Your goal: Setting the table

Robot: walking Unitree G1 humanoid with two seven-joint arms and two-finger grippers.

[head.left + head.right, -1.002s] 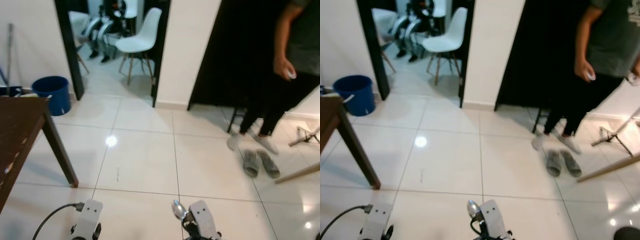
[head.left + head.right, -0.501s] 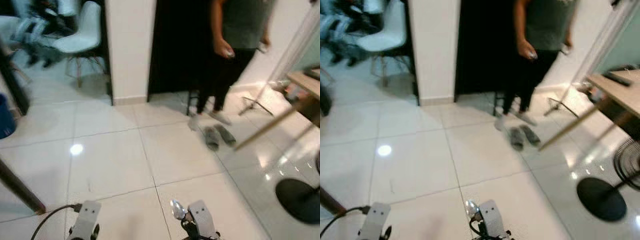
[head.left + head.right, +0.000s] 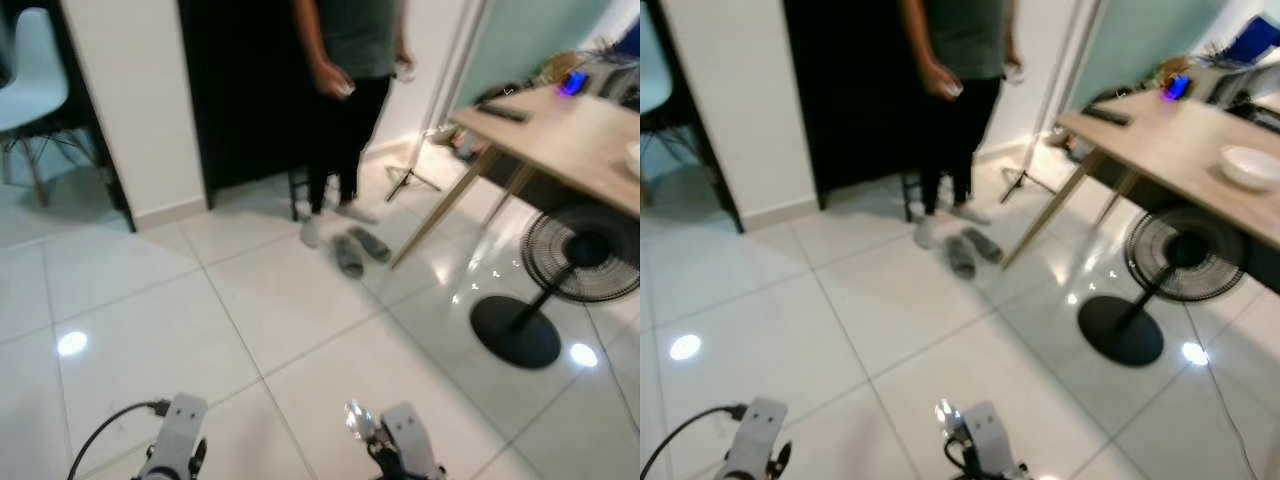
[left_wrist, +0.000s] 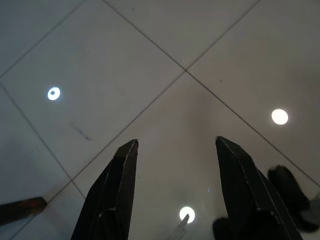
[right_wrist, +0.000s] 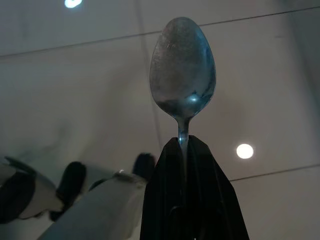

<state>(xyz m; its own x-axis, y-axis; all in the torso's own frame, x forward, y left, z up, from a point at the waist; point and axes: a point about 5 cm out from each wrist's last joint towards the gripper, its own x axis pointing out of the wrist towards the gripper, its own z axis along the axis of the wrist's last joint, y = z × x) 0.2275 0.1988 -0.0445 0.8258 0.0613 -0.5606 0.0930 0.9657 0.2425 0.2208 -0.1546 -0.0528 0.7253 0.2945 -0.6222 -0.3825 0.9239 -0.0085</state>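
My right gripper [image 5: 184, 145] is shut on the handle of a metal spoon [image 5: 182, 67], whose bowl sticks out past the fingertips; the spoon [image 3: 355, 420] also glints at the bottom of the left eye view above the right wrist. A light wooden table [image 3: 1170, 150] stands at the right with a white bowl [image 3: 1250, 166] on it. My left gripper [image 4: 175, 145] hangs open over the bare tile floor with nothing between its fingers [image 4: 120, 175].
A person [image 3: 350, 60] in dark trousers stands by a dark doorway ahead, with grey slippers [image 3: 358, 250] on the floor nearby. A black pedestal fan [image 3: 560, 270] stands beside the table. A white chair [image 3: 25, 90] is at far left. White tiles lie ahead.
The camera has swung to the right: the dark table, bucket and white chairs slid off left, and the wooden table and fan came into view. The spoon stays gripped.
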